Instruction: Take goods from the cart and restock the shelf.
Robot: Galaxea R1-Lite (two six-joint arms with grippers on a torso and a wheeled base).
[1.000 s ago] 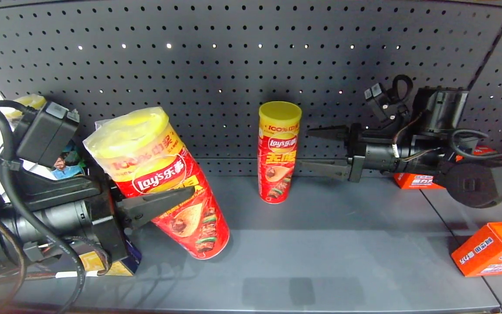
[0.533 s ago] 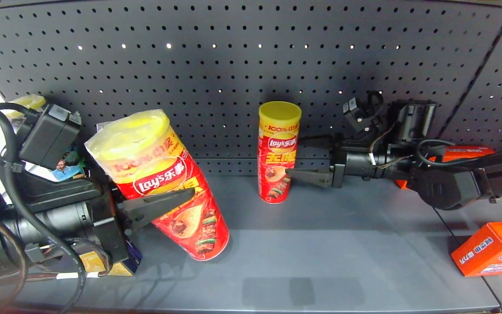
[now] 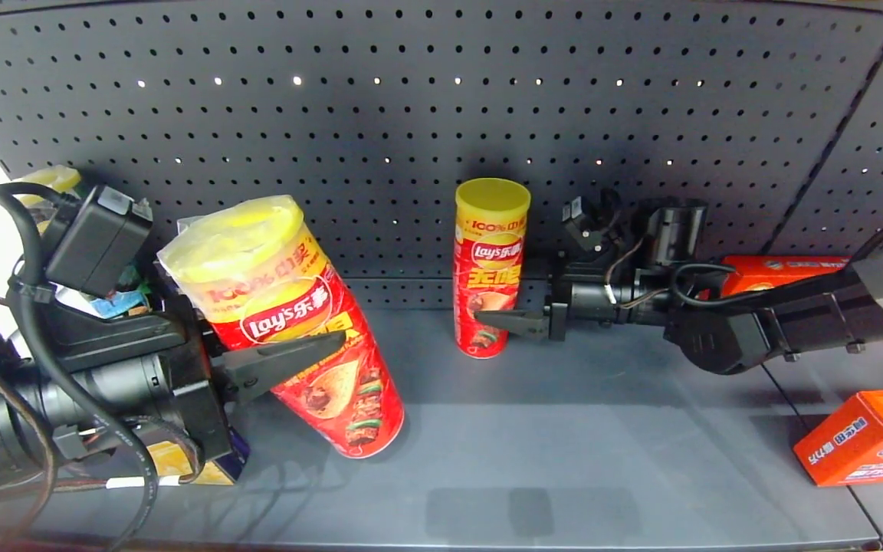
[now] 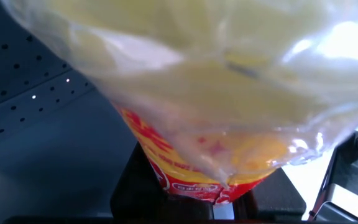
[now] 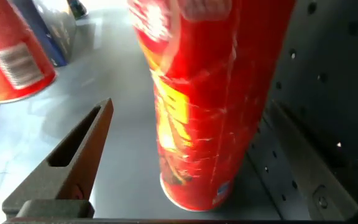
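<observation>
Two chip cans seen before pegboard [image 3: 441, 115]. Upright can [image 3: 491, 261] stood close against pegboard, straddled by right gripper [image 3: 499, 295], jaws spread wide, near finger [image 3: 510, 320] just beside can. Tilted can [image 3: 257, 261] clamped in left gripper [image 3: 315, 341], farther out from pegboard. Orange box [image 3: 863, 448] laid well out from pegboard.

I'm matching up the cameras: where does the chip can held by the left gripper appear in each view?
Head view: chip can, left of centre, leaning.
Left wrist view: chip can close up, wrapped yellow lid nearest.
Right wrist view: chip can far off, beside a blue box.
Shared landmark: the pegboard behind.
</observation>
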